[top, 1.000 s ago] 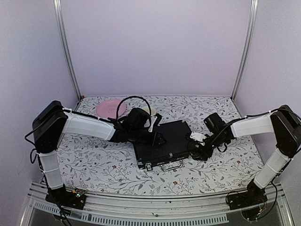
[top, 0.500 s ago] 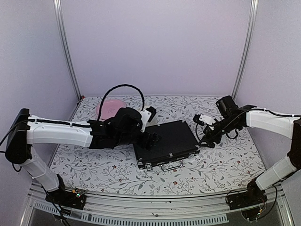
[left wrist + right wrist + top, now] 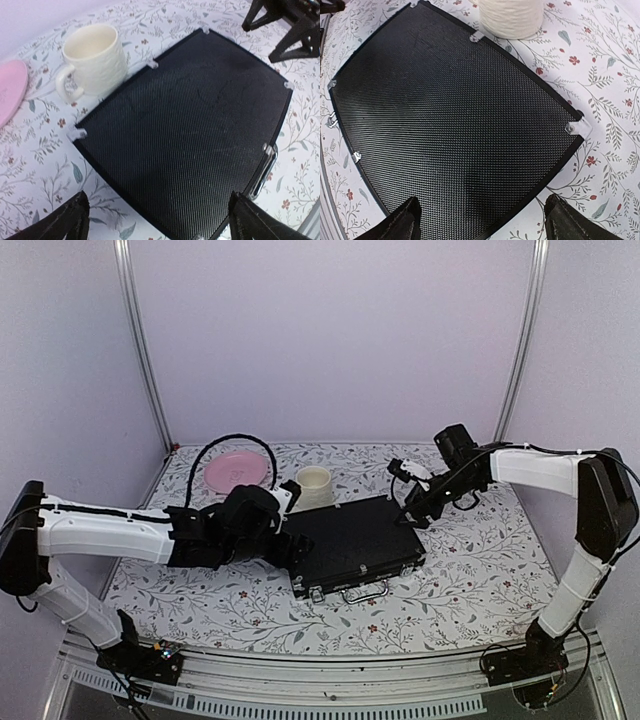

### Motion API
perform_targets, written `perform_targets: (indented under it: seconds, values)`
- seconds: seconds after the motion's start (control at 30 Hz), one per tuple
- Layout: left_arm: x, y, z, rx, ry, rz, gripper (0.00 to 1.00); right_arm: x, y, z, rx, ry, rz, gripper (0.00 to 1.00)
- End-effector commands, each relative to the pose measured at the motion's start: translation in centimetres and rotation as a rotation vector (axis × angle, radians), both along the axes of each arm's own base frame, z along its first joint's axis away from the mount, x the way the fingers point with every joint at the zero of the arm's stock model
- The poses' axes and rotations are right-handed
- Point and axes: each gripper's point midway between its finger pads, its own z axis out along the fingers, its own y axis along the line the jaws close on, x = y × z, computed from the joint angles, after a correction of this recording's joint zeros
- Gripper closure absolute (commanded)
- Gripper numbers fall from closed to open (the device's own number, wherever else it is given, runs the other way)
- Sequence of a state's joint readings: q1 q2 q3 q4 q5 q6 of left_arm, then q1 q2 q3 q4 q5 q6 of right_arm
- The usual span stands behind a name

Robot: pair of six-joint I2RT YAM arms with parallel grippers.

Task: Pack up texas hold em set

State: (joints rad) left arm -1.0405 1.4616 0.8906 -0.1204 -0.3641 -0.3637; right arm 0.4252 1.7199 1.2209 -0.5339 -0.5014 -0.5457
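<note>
The texas hold em set's black case (image 3: 352,540) lies flat and closed in the middle of the table, its metal handle (image 3: 366,592) facing the near edge. No chips, cards or dice show. My left gripper (image 3: 296,548) hovers at the case's left edge, open. In the left wrist view the textured lid (image 3: 190,135) fills the frame beyond my spread fingers (image 3: 70,222), with nothing held. My right gripper (image 3: 412,508) hangs open over the case's far right corner. Its wrist view looks down on the lid (image 3: 450,115) between wide fingers (image 3: 565,220).
A cream mug (image 3: 314,485) stands right behind the case's far left corner, also seen as the mug (image 3: 92,60) and the mug (image 3: 510,17). A pink plate (image 3: 238,471) lies at the back left. Floral cloth covers the table (image 3: 200,590).
My left arm drew back to the left off the case and its jaws opened wide. My right arm swung from the case's right side to its far right corner. The mug came into view.
</note>
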Motion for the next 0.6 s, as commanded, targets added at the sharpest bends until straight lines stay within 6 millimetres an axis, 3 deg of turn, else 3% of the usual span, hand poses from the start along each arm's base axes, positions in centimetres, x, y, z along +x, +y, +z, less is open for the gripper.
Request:
perform_targets:
  seconds: [0.0, 0.3, 0.37, 0.57]
  values:
    - [-3.1, 1.5, -2.5, -0.06, 0.165, 0.003, 0.03, 1.8, -0.6, -0.5, -0.044, -0.037, -0.072, 0.17]
    - [-5.9, 1.1, -4.9, -0.144, 0.285, -0.029, 0.03, 2.2, -1.3, -2.1, -0.087, -0.023, -0.111, 0.17]
    - [-6.3, 0.8, -5.3, -0.154, 0.297, -0.041, 0.03, 1.5, -1.5, -3.2, -0.098, 0.005, -0.106, 0.17]
    - [-6.9, 0.2, -6.8, -0.151, 0.319, -0.055, 0.03, 1.3, -1.7, -4.0, -0.116, 0.014, -0.103, 0.17]
